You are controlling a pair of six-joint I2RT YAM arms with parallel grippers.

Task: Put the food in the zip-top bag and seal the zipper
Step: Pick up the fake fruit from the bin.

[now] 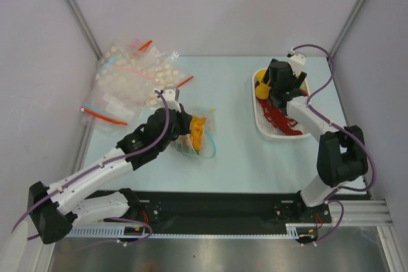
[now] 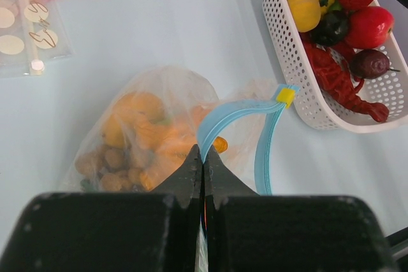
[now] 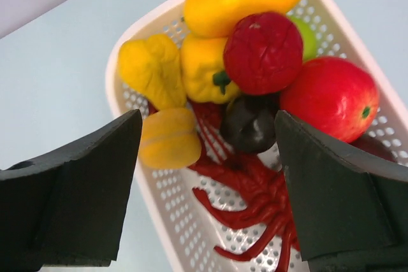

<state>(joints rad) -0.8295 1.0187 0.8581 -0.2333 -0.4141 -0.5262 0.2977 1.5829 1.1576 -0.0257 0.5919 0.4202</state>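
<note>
At the far left of the table lay a heap of other clear bags (image 1: 131, 84), some with red strips. Nearer the middle we saw the left gripper (image 2: 203, 157) with its fingers pressed together on the zipper (image 2: 233, 116), the light blue strip at the mouth of the zip-top bag (image 2: 156, 90). The strip curved up from the fingertips to a small yellow slider (image 2: 285, 96), and its two sides stood apart, so the mouth was unsealed. The bag hung by its mouth below the fingers, with orange and brownish food (image 2: 143, 135) inside it.

To the right, well apart from the bag, stood the white perforated tray (image 2: 287, 62). In it we saw a yellow bell pepper (image 3: 204, 68), a bumpy red fruit (image 3: 262, 52), a smooth red fruit (image 3: 328, 97), a dark purple piece (image 3: 250, 122) and a red lobster (image 3: 248, 189). The right gripper (image 3: 207, 132) hung over the tray, its fingers spread wide and holding nothing.
</note>
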